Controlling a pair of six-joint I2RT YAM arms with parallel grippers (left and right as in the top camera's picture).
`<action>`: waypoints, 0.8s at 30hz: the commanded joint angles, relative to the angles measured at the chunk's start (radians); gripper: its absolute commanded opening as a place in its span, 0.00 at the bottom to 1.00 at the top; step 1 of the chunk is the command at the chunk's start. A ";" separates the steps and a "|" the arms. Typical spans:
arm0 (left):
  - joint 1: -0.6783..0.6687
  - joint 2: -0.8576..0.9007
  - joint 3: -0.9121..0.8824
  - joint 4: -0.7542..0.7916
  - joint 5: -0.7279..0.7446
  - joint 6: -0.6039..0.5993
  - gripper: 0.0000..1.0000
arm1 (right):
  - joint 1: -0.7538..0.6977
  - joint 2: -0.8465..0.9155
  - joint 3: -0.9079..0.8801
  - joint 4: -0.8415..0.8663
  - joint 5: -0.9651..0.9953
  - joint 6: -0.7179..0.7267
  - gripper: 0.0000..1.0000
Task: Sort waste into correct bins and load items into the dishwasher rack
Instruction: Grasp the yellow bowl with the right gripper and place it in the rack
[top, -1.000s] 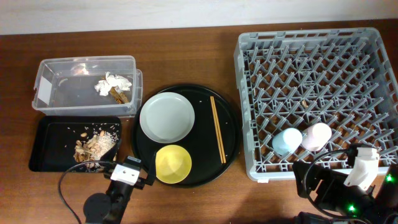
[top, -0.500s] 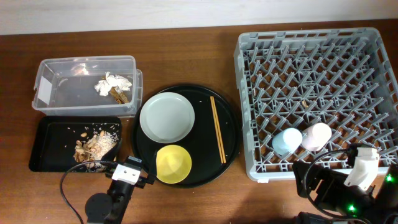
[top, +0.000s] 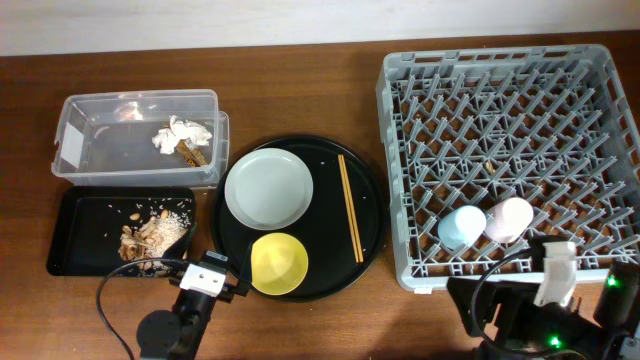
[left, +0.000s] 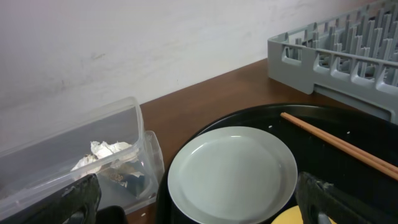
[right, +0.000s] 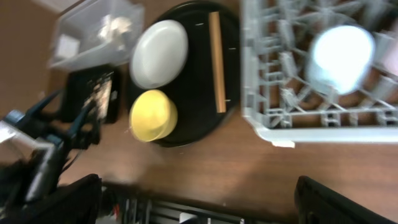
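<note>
On clear tub (top: 140, 97), white label (top: 68, 148) (unreadable), 2 chopsticks (top: 350, 207) beside plate (top: 268, 188)

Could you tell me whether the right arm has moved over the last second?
Yes. The right arm has shifted left, judged against the front edge of the dishwasher rack.

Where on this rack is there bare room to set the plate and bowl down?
The dishwasher rack is free behind the light blue cup and pink cup, back to its far wall. Its near edge by those cups is crowded.
</note>
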 joint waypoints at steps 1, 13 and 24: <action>0.006 -0.009 -0.013 0.005 0.007 0.009 0.99 | 0.057 0.039 -0.005 0.143 -0.166 -0.163 0.99; 0.006 -0.009 -0.013 0.005 0.007 0.009 0.99 | 0.823 0.628 -0.013 0.372 0.402 0.456 0.99; 0.006 -0.009 -0.013 0.005 0.007 0.009 1.00 | 1.154 1.033 -0.113 0.854 0.536 0.793 0.60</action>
